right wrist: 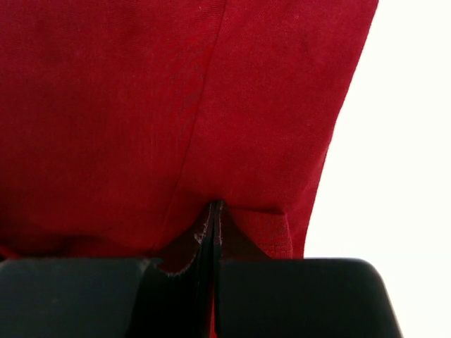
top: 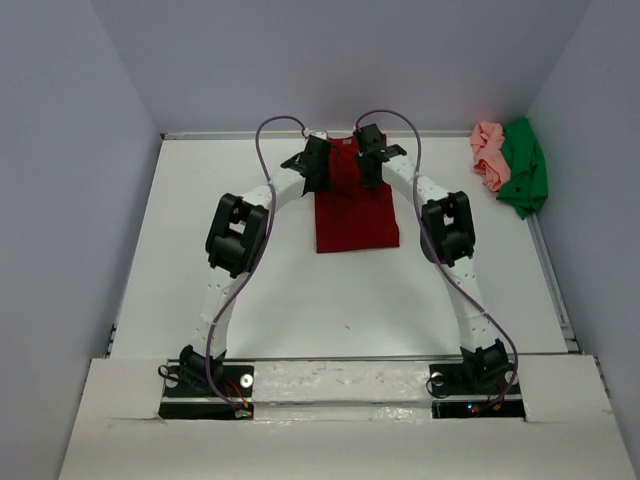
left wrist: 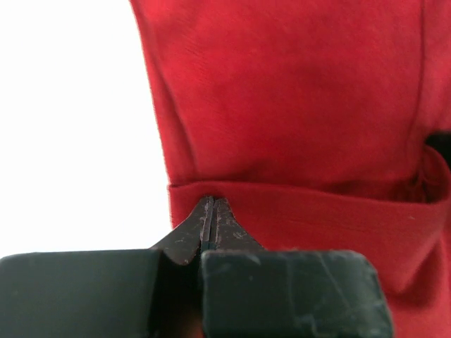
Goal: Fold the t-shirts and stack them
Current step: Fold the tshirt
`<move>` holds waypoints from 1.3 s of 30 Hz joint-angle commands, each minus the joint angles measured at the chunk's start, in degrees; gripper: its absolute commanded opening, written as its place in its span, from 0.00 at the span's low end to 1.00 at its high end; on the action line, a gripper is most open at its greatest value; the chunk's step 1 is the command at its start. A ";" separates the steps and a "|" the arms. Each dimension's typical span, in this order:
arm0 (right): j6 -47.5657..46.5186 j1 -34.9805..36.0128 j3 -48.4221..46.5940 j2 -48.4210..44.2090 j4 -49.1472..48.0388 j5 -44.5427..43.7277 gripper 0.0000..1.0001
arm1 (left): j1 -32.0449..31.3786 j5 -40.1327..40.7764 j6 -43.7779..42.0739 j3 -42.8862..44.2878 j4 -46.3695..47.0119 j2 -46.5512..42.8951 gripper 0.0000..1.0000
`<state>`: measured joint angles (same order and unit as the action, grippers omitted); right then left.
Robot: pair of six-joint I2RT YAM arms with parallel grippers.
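The dark red t-shirt (top: 354, 210) lies as a narrow strip in the middle of the table, its far end lying flat beyond the two grippers. My left gripper (top: 318, 160) is shut on the shirt's far left edge; in the left wrist view its jaws pinch a folded hem (left wrist: 282, 218) at the tips (left wrist: 210, 201). My right gripper (top: 372, 155) is shut on the far right edge, with cloth (right wrist: 141, 105) lying in front of its tips (right wrist: 215, 205). A pale pink t-shirt (top: 489, 154) and a bright green t-shirt (top: 524, 166) lie crumpled at the back right.
The white table (top: 200, 250) is walled by grey panels on the left, back and right. Both arm bases (top: 205, 380) sit on the near ledge. Purple cables loop above each arm.
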<state>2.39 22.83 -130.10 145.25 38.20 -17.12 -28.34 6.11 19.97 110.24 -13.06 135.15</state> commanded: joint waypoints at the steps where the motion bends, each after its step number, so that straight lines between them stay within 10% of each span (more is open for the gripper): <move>1: -1.60 -1.03 -0.33 3.72 -0.93 -4.83 0.00 | 1.18 3.73 -0.81 -0.46 2.43 -0.15 0.00; 39: -0.28 -3.49 -1.91 -12.88 -1.11 -1.42 0.00 | 1.18 -0.65 2.62 -14.62 9.98 -19.67 0.00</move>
<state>3.38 19.57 -128.97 139.09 37.58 -17.56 -27.00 8.60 23.20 96.09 -6.37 118.17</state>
